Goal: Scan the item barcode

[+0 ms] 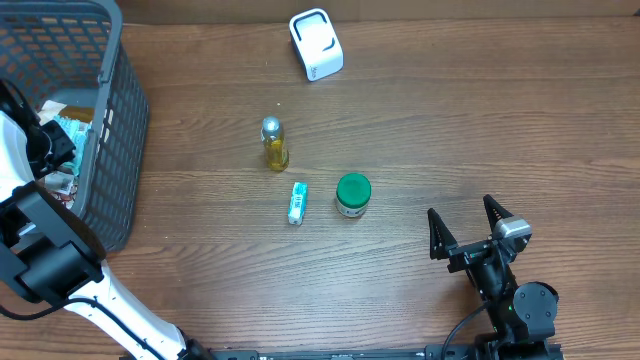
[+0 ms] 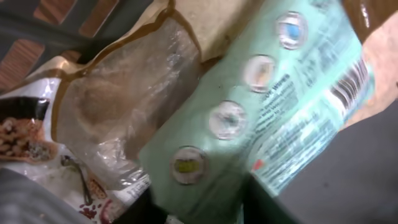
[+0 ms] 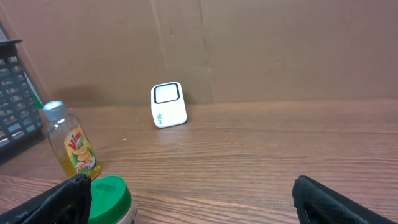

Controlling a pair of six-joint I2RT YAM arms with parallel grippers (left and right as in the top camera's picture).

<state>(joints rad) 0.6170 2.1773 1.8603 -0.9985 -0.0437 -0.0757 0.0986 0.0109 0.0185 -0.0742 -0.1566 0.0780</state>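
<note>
We record a green pouch (image 2: 267, 93), barcode showing, in the basket (image 1: 125, 130) at 9 o'clock, between the left end effector's (image 2: 208, 208) fingers, closure we cannot tell; right end effector (image 1: 462, 215) spread apart at 5 o'clock; scanner (image 1: 315, 45) on the table (image 1: 450, 120) at 12 o'clock.

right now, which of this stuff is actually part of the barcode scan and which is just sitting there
In the job:
- white scanner
- mint-green packet, with a barcode, seen from the left wrist
- grey basket holding it

Lying about, apparently:
- yellow bottle
- small blue-and-white tube
- green-lidded jar
</note>
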